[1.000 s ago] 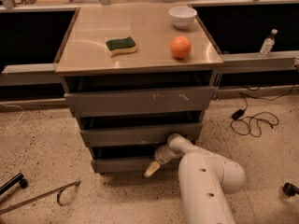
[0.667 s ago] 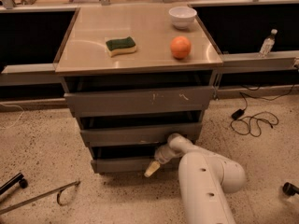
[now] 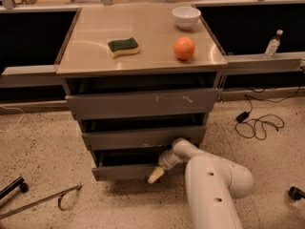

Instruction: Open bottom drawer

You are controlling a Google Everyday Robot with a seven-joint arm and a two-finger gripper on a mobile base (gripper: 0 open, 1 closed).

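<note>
The bottom drawer (image 3: 121,171) is the lowest and narrowest grey front of the cabinet, and it stands slightly pulled out with a dark gap above it. My white arm reaches from the lower right to it. My gripper (image 3: 156,175) has its cream fingertip in front of the drawer's face, right of the middle. The mid-sized drawer front (image 3: 143,138) and the tall scratched top front (image 3: 143,103) are above it.
On the cabinet top (image 3: 95,61) lie a green sponge (image 3: 123,46), an orange (image 3: 184,48) and a white bowl (image 3: 186,17). Black cables (image 3: 257,123) lie on the floor at right. A metal bar with a hook (image 3: 43,202) lies at lower left. A water bottle (image 3: 272,44) stands at right.
</note>
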